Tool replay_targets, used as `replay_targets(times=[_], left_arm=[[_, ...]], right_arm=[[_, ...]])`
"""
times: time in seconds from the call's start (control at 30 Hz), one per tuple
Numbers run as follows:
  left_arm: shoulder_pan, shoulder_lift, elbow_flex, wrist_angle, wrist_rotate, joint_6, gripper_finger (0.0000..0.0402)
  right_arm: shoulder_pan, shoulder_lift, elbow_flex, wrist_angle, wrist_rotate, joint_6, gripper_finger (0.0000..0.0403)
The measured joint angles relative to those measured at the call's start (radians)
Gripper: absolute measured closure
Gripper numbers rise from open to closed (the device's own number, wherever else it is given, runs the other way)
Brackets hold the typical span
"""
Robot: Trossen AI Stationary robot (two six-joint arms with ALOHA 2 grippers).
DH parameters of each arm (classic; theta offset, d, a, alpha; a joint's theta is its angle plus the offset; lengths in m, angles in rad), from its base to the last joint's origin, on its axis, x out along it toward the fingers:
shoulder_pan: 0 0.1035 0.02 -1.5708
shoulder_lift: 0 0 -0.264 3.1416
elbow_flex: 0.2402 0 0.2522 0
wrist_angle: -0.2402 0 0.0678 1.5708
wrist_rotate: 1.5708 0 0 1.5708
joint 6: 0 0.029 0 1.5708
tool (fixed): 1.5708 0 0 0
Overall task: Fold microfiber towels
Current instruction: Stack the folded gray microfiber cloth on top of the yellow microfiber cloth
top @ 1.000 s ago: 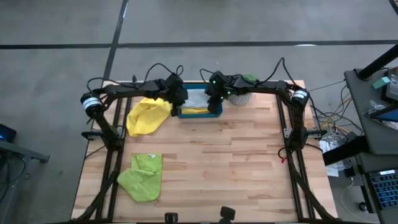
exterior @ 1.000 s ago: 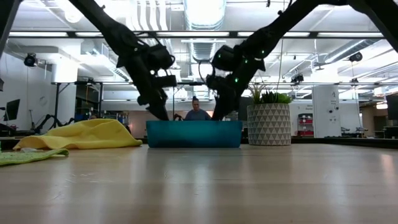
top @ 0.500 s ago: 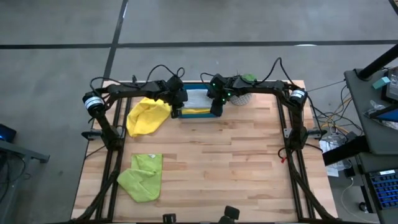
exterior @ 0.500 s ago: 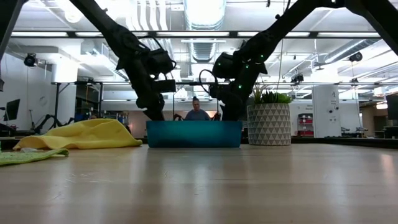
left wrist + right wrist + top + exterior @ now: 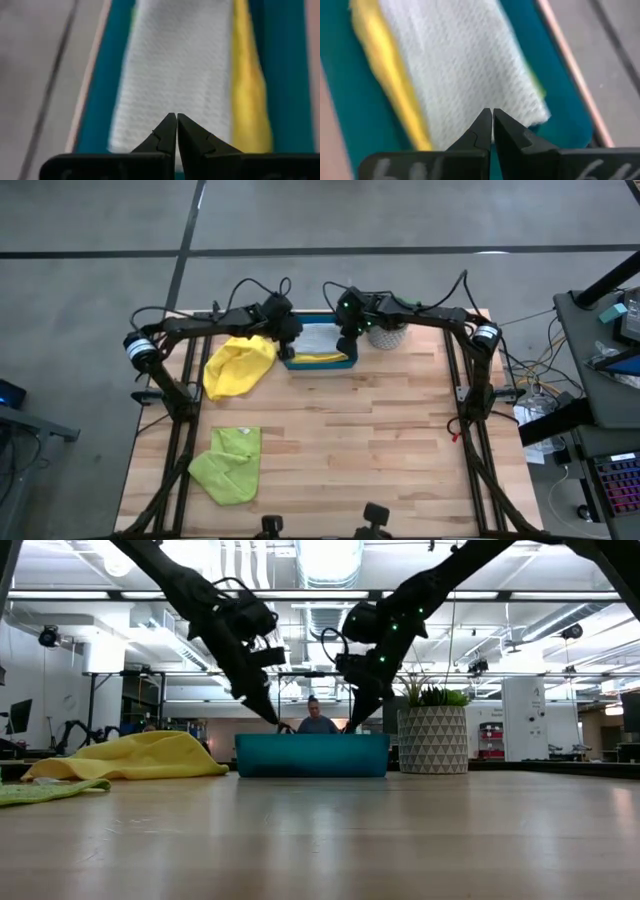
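We saw both grippers above the teal tray (image 5: 318,362) at the upper centre of the frame, the left gripper (image 5: 176,122) and right gripper (image 5: 492,117) each pinched shut on nothing. Inside lay a pale towel (image 5: 175,70) over a yellow towel (image 5: 248,100). Another yellow towel (image 5: 238,366) sat left of the tray, a green towel (image 5: 230,464) at lower left.

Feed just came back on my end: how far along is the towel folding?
Done: a folded pale towel and a yellow one lie in the teal tray. In hand: nothing; the left gripper and right gripper are shut and empty over the tray. Left: the crumpled yellow towel and lime green towel on the table.
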Motion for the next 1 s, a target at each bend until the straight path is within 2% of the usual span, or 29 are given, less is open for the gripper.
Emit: replay_targets(times=[0.2,0.53,1.0], left_arm=[[0.021,0.059,-0.001,0.106,-0.043,0.021,0.0401],[0.028,0.122,-0.002,0.099,-0.102,0.019,0.0401],[0.028,0.125,-0.002,0.102,-0.103,-0.007,0.0401]], right_arm=[[-0.010,0.033,0.000,0.093,0.011,-0.003,0.0394],[-0.034,0.064,0.000,0.117,0.022,-0.010,0.0394],[-0.052,0.064,-0.014,0.112,0.021,-0.026,0.0394]])
